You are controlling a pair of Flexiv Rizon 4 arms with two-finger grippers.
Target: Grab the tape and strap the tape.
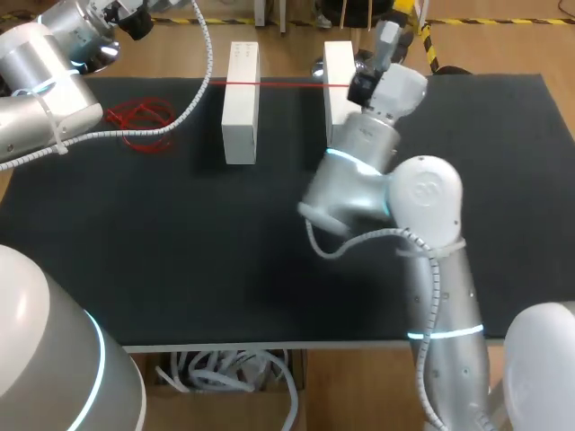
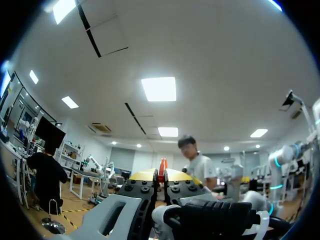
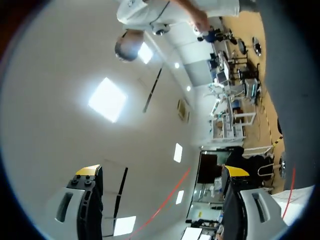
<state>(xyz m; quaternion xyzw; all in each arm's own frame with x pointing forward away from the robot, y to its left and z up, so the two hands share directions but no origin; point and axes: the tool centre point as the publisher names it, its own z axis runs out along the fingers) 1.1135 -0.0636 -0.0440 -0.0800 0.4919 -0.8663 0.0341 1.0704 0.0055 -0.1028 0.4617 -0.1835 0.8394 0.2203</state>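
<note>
Red tape [image 1: 269, 83] stretched taut between the left white block [image 1: 241, 101] and the right white block [image 1: 339, 90], both upright on the black tabletop [image 1: 180, 233]. A loose red tangle [image 1: 139, 121] lies apart, nearer the left arm. Right gripper [image 3: 161, 172], beside the right white block: fingers spread wide, the tape passing between them and touching neither. Left gripper [image 2: 161, 175]: fingers pressed together, pointing away from the tabletop.

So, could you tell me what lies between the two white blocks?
In the head view, a thin red tape spans the gap from the left block to the right block; under it, only bare black table.
</note>
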